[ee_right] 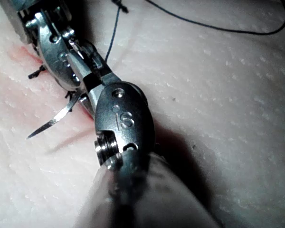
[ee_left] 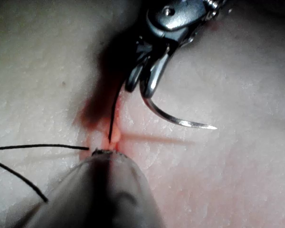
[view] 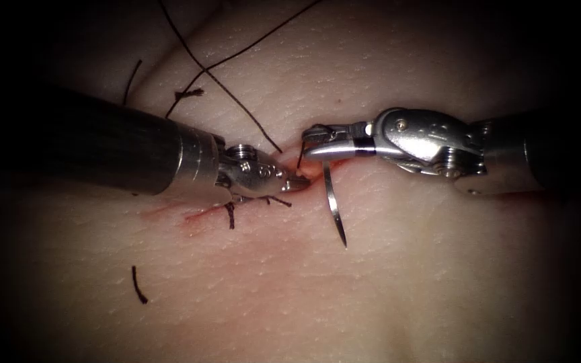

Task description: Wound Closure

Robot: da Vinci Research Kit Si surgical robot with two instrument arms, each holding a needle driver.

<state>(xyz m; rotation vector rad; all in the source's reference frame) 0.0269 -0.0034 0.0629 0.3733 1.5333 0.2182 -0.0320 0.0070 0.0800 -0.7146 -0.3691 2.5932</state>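
My right tool (view: 314, 142) comes in from the right, its jaws shut on the curved needle (view: 333, 202) near its tail end. The needle hangs free of the tissue just in front of the cut (view: 250, 202), its point over the skin. A short run of thread (ee_left: 113, 116) drops from those jaws (ee_left: 142, 80) into the cut. My left tool (view: 297, 181) lies on the left side, jaws shut, tips pressed at the cut's edge below the right jaws. In the right wrist view the needle (ee_right: 57, 118) juts out beside the left tool (ee_right: 52, 47).
Dark stitch knots (view: 230, 215) sit on the cut under the left tool, amid red fluid (view: 196, 216). Long thread (view: 237, 101) loops over the far tissue. Cut ends of thread lie near (view: 139, 286) and far left (view: 132, 81).
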